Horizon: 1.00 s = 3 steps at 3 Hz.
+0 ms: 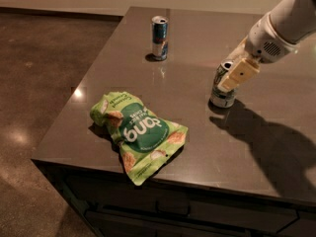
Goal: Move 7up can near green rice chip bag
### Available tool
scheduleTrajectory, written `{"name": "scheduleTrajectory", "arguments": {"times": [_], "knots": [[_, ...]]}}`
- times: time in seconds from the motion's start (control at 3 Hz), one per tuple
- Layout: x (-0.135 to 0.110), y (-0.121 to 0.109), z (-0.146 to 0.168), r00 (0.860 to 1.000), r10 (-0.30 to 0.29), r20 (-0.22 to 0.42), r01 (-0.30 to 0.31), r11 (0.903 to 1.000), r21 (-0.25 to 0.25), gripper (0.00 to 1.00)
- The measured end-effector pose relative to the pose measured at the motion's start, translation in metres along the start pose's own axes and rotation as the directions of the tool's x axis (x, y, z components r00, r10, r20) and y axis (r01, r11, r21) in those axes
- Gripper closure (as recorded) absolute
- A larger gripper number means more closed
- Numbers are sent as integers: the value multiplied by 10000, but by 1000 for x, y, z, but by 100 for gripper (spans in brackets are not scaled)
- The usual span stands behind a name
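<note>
Camera view takes in a dark worktop [197,38] whose near-left corner juts toward the floor. The robot arm [291,19] reaches in from the far right and throws a long shadow over the right side of the surface. The green rice chip bag [140,132] lies crumpled and flat at the near left, close to the front edge, with its white lettering upside down from here. The gripper [228,82] is at the right, down at the 7up can [219,97]. One pale finger lies flat along the can's right flank and the other is hidden behind it, and the fingers are still closing on the can. The can stands upright on the worktop, well apart from the bag. A slimmer blue and silver can [159,37] stands at the far side, left of the 7up can and apart from everything else.

The step in hand, as I judge it, is securing the can before carrying it. To do it well, confirm a firm hold low enough that the can will not pivot, then lift only slightly — just clear of the surface. Travel left and nearer in a straight line that passes well on the near side of the blue can. Set the can down upright just beside the bag's right edge, not on the wrinkled foil, where it would tip
</note>
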<state>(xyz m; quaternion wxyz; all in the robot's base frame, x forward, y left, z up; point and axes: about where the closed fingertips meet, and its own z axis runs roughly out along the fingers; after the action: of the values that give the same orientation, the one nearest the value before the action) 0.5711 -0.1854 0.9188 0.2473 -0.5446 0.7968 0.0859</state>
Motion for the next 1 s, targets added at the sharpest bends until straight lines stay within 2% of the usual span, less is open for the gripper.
{"name": "scheduleTrajectory", "arguments": {"times": [0.33,0.67,1.0], "knots": [[-3,3,3,10000,-53,57,53,9998,-165,61],[-20,11,5,9992,-275,291,289,9984,-480,83],[-48,26,7,9944,-795,702,856,9924,-886,100]]}}
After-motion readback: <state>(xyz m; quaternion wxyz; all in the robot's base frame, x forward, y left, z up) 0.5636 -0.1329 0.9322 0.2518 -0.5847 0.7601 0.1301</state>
